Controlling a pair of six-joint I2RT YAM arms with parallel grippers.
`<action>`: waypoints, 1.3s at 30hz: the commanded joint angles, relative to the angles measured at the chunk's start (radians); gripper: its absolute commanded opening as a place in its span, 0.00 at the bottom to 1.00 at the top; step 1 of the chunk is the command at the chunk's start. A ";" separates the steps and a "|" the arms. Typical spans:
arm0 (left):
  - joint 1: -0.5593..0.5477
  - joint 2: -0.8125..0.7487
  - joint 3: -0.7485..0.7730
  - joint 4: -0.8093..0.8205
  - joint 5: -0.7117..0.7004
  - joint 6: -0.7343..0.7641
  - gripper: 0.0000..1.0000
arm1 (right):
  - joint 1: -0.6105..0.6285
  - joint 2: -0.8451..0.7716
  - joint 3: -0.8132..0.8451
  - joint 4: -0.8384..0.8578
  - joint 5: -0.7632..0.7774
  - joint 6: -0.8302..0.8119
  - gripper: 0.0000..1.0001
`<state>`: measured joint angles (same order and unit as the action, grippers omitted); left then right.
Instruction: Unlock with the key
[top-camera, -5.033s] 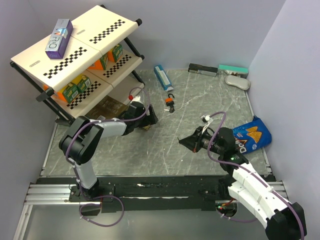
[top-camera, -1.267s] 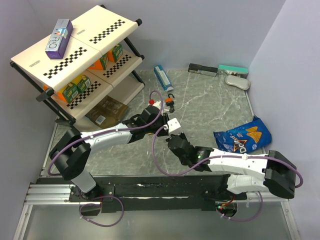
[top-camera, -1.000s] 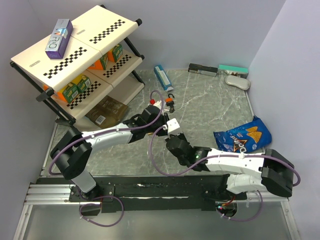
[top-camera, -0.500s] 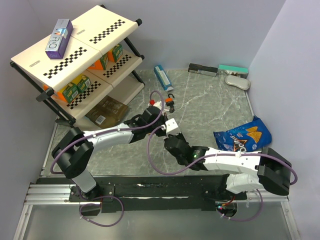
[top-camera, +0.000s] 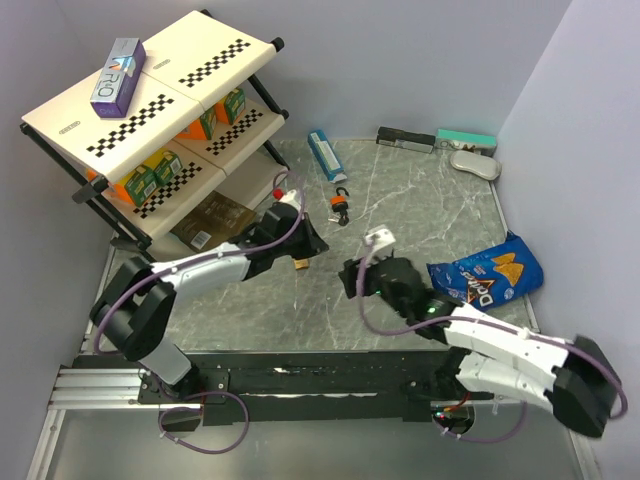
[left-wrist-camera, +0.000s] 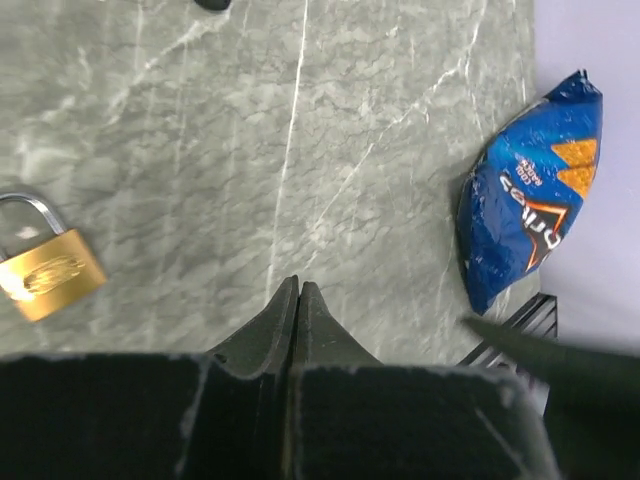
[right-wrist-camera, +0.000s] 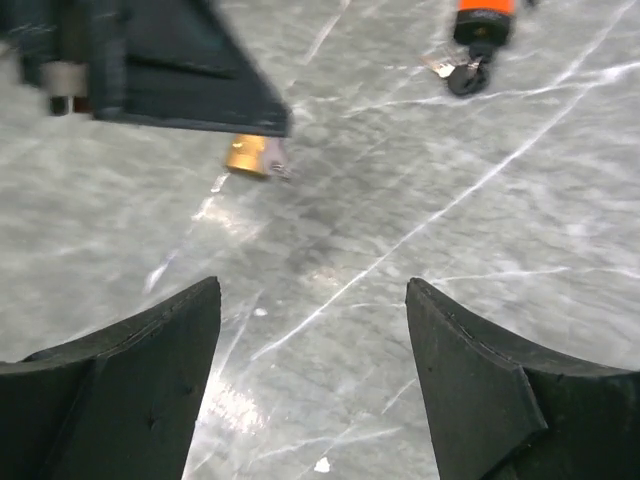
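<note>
The key (right-wrist-camera: 465, 75), a small dark cluster with black heads, lies on the marble table beside the orange padlock (right-wrist-camera: 483, 15); from above, the key (top-camera: 345, 219) sits just below that orange padlock (top-camera: 342, 203). A small brass padlock (top-camera: 300, 265) lies loose near the left arm's tip and shows in both wrist views (left-wrist-camera: 45, 270) (right-wrist-camera: 252, 157). My left gripper (top-camera: 318, 247) is shut with nothing visible between its fingers (left-wrist-camera: 296, 285). My right gripper (top-camera: 349, 281) hangs open over bare table (right-wrist-camera: 312, 290), holding nothing.
A blue chip bag (top-camera: 490, 272) lies at the right. A tiered shelf (top-camera: 150, 110) with boxes stands at the back left, a brown packet (top-camera: 212, 222) under it. A blue box (top-camera: 326, 154) and small items (top-camera: 440, 142) lie along the back wall.
The two grippers were together near the table's middle. The right one has pulled back to the right and opened wide; the left has drawn back left, shut, with the brass padlock on the table.
</note>
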<state>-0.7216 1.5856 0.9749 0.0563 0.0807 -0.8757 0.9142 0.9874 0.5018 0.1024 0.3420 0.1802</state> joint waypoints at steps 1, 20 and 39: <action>0.016 -0.111 -0.082 0.166 0.091 0.086 0.01 | -0.188 -0.127 -0.087 0.138 -0.496 0.099 0.81; 0.073 -0.217 -0.295 0.735 0.746 0.113 0.01 | -0.509 -0.078 -0.163 0.568 -1.202 0.387 0.50; 0.068 -0.190 -0.292 0.761 0.812 0.115 0.01 | -0.505 0.016 -0.184 0.829 -1.267 0.539 0.24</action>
<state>-0.6514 1.3914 0.6788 0.7792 0.8673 -0.7753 0.4114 0.9817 0.3172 0.7963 -0.8864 0.6666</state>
